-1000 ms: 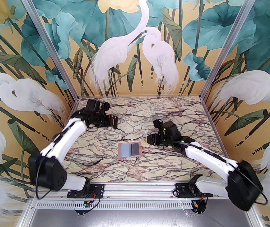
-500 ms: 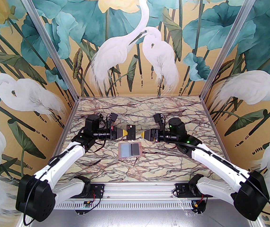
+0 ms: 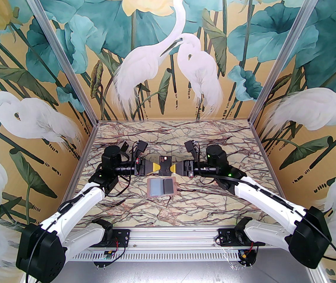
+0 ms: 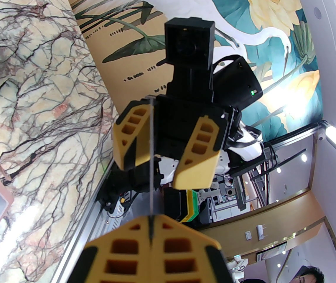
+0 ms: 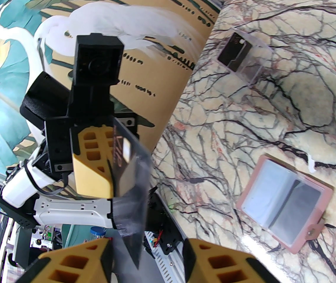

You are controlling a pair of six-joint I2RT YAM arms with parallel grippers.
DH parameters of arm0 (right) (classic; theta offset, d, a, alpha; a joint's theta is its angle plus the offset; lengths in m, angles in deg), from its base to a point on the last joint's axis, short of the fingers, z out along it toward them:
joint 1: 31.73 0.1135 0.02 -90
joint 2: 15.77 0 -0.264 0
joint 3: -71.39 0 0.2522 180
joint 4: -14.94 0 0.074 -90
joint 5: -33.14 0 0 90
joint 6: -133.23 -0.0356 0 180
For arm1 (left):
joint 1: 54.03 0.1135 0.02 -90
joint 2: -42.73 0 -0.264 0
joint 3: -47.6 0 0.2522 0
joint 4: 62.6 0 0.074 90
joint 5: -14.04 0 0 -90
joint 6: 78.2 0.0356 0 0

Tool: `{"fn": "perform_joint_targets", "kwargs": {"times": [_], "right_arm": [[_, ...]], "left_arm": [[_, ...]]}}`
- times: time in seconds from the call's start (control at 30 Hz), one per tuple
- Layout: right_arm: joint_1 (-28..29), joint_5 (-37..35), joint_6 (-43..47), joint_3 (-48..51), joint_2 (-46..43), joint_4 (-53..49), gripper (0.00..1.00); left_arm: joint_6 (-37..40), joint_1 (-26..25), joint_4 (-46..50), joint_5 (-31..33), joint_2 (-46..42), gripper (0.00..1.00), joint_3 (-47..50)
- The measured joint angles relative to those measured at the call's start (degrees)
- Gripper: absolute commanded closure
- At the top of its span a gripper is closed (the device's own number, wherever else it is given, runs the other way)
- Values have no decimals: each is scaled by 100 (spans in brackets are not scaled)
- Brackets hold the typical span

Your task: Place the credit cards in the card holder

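Mid-frame in the top view, over the table (image 3: 215,146), the left hand (image 3: 157,167) is clamping a black card (image 3: 165,165) by one end. The right hand (image 3: 173,168) is facing it with its fingers spread wide, the card's free end sitting between them, close to one finger. Just below in frame, the card holder (image 3: 155,187) is lying open on the table, a dark card (image 3: 167,186) showing in its right sleeve.
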Motion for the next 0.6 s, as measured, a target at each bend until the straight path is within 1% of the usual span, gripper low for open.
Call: {"fn": "perform_joint_targets", "kwargs": {"times": [0.37,0.6], "right_arm": [[46,17,-140,-46,72,208,76],[76,17,-173,-46,72,208,79]], "left_arm": [[-168,-22,-131,-98,0,100,118],[-249,-22,-201,-105,0,100,125]]}}
